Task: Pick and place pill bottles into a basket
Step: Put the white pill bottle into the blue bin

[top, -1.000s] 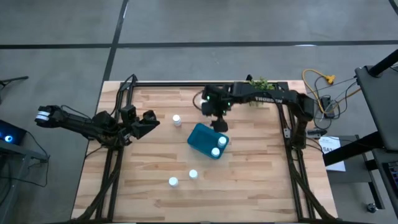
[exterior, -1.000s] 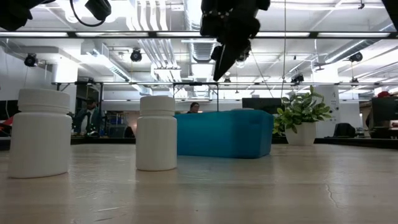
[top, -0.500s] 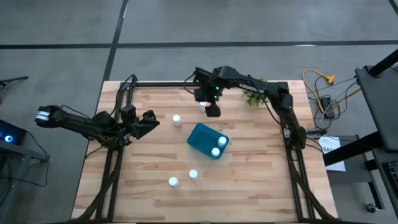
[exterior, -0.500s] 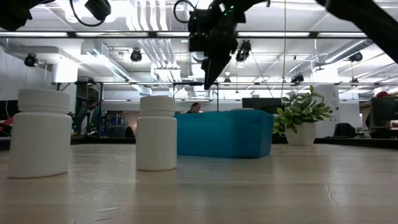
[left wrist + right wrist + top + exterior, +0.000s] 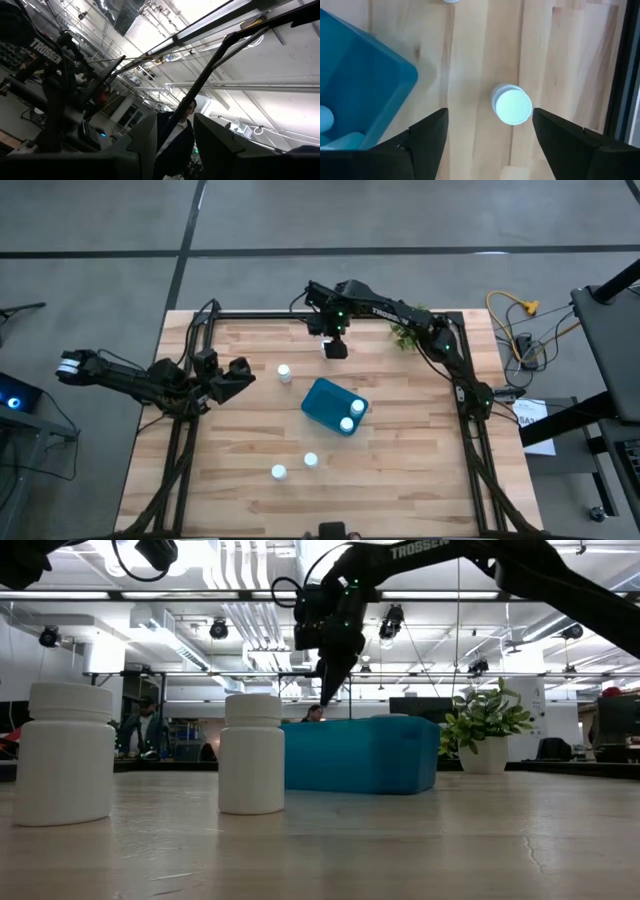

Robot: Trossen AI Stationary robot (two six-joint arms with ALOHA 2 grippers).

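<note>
right gripper [image 5: 335, 348]: jaws spread, empty, raised over far table [image 5: 420, 480], beside upright pill bottle [image 5: 511, 104] | left gripper [image 5: 240, 374]: spread, empty, left | basket [image 5: 326, 404] mid-table

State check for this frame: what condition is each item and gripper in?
Basket: upright, two bottles inside.
Bottle under right gripper: upright, ungripped.
Three other table bottles: upright.
Right gripper: open, above that bottle.
Left gripper: open, idle at left.

even overhead light, soft shadows, bright ceiling glare, blurred near foreground
</note>
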